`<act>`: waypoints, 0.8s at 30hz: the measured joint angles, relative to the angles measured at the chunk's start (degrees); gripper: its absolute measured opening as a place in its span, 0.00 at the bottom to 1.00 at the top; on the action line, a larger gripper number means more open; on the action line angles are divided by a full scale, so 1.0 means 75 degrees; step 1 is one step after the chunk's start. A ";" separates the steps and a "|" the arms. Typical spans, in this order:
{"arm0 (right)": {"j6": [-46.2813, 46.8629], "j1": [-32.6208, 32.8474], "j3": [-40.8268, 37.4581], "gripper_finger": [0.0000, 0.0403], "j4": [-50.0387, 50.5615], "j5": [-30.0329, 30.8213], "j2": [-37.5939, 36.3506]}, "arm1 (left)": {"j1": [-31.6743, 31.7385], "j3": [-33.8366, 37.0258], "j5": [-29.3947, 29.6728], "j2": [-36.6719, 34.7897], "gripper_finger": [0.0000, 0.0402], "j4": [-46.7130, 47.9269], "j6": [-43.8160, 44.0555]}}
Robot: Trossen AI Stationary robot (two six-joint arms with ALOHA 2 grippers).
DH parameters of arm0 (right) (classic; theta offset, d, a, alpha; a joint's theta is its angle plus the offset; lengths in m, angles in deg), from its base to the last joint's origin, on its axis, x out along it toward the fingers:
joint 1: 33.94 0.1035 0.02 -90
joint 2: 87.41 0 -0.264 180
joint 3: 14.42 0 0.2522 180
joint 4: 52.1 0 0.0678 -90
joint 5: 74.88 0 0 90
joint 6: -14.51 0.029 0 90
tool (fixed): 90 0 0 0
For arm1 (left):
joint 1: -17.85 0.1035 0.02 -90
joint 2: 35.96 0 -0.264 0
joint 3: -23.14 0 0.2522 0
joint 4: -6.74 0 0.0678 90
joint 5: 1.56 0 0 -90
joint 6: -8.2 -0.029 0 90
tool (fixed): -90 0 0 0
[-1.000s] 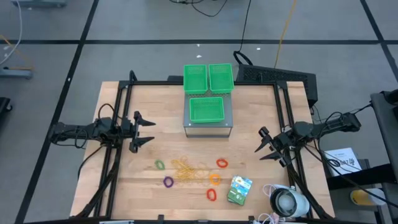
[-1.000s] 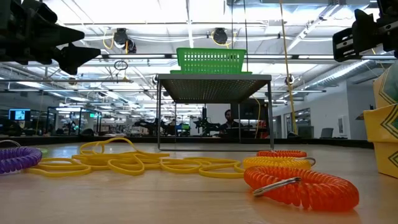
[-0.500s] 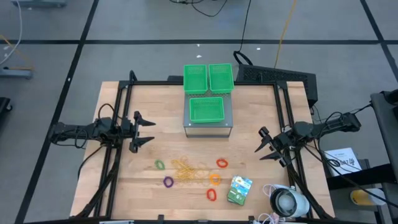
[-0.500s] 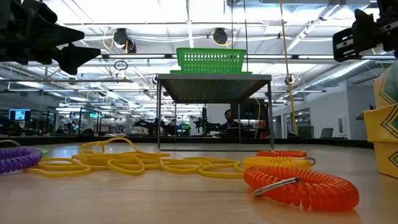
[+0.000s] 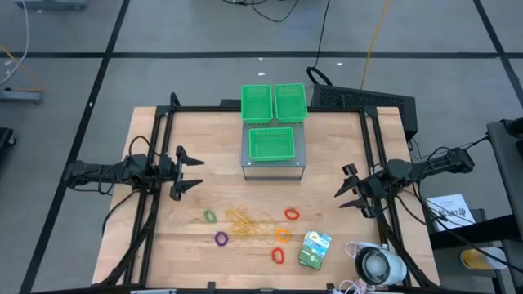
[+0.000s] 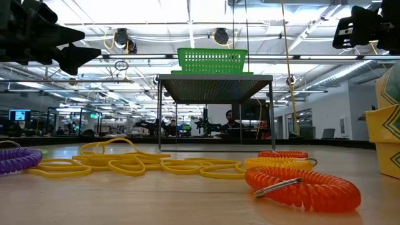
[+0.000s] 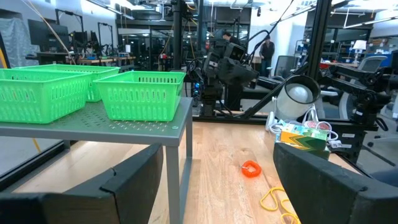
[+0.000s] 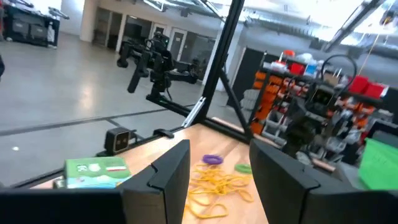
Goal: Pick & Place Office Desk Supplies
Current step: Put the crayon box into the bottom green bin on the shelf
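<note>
Both grippers hang open above the table and touch nothing. My left gripper (image 5: 190,172) (image 7: 224,186) is by the left side and points right. My right gripper (image 5: 346,186) (image 8: 214,180) is by the right side and points left. Between them, near the front edge, lie the tan rubber bands (image 5: 249,224) (image 8: 217,183), a green ring (image 5: 210,216), a purple ring (image 5: 221,238), an orange ring (image 5: 282,235) and two red rings (image 5: 292,214) (image 5: 278,256). The green-white packet (image 5: 315,249) (image 8: 93,171), yellow on one side, lies flat to their right. No separate crayon box shows.
A grey metal stand (image 5: 275,167) at the table's middle carries a green mesh bin (image 5: 271,144); two more green bins (image 5: 257,102) (image 5: 290,100) sit behind it. A white round device with cables (image 5: 376,265) sits at the front right corner. Black frame rails run along both sides.
My right gripper has turned a little and stayed open. Nothing on the table has moved.
</note>
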 joint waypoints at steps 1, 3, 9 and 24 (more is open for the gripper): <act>0.0091 0.0000 -0.0001 0.39 -0.0024 -0.0025 -0.0003 | 0.0001 0.0000 0.0000 0.0000 0.77 0.0002 0.0000; 0.0427 0.0006 0.0000 0.39 -0.0018 -0.0023 -0.0002 | -0.0002 0.0000 0.0000 0.0000 0.77 0.0002 0.0000; 0.1438 0.0006 -0.0001 0.39 -0.0185 -0.0028 0.0002 | 0.0000 0.0000 0.0000 0.0000 0.77 -0.0001 0.0000; 0.6194 0.0012 -0.0001 0.39 -0.1414 0.2622 0.0006 | -0.0001 0.0000 -0.0003 -0.0002 0.77 -0.0001 0.0001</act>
